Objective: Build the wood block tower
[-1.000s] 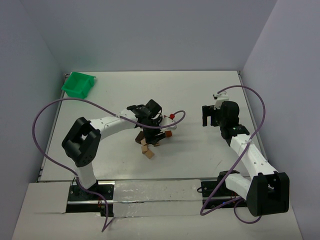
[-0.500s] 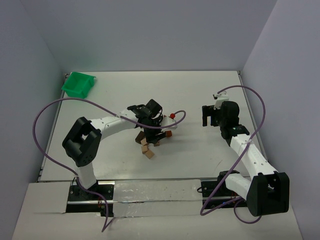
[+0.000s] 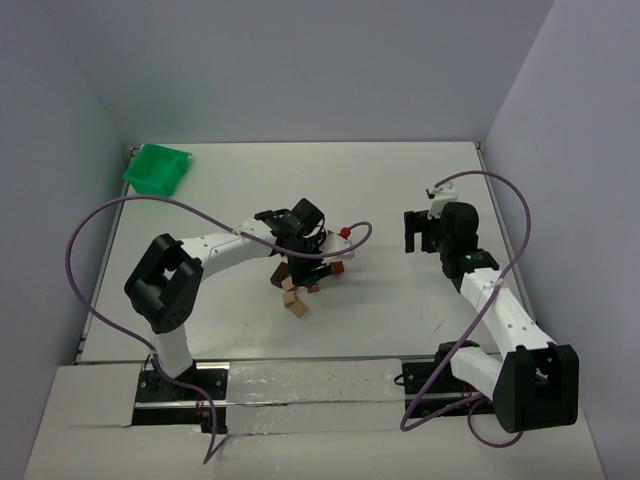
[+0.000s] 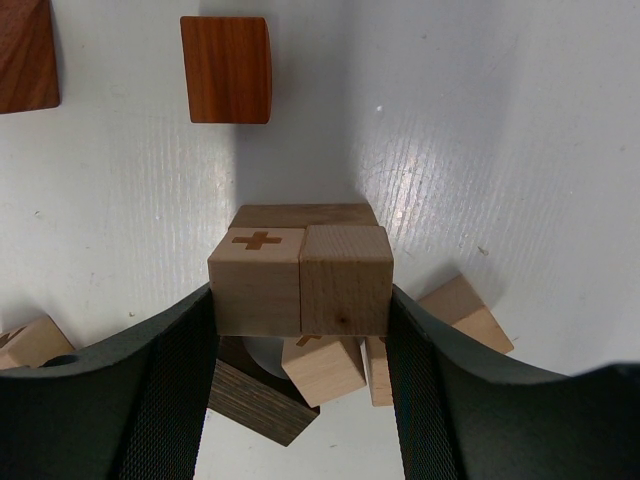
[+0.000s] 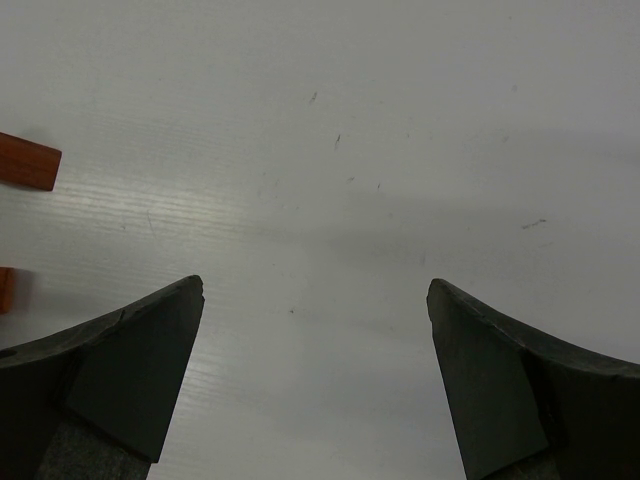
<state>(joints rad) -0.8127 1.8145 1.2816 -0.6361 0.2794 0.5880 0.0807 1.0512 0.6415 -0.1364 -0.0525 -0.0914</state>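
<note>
Change: nothing is visibly shifting since a second ago.
Green bin [image 3: 157,168]: sitting in the far left corner.
Right gripper [image 5: 315,290]: hovering far right of the bin, fingers spread, empty.
Left gripper [image 4: 300,300]: clamping two tan cubes [image 4: 300,278] side by side.
Wood blocks [image 3: 300,285]: lying jumbled well off the bin's near right, under that gripper.
Risk: with two cubes being squeezed together, one could be slipping free on lifting and dropping into the jumble.

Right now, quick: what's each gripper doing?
Left gripper: closed on two tan cubes side by side.
Right gripper: open, holding nothing.
</note>
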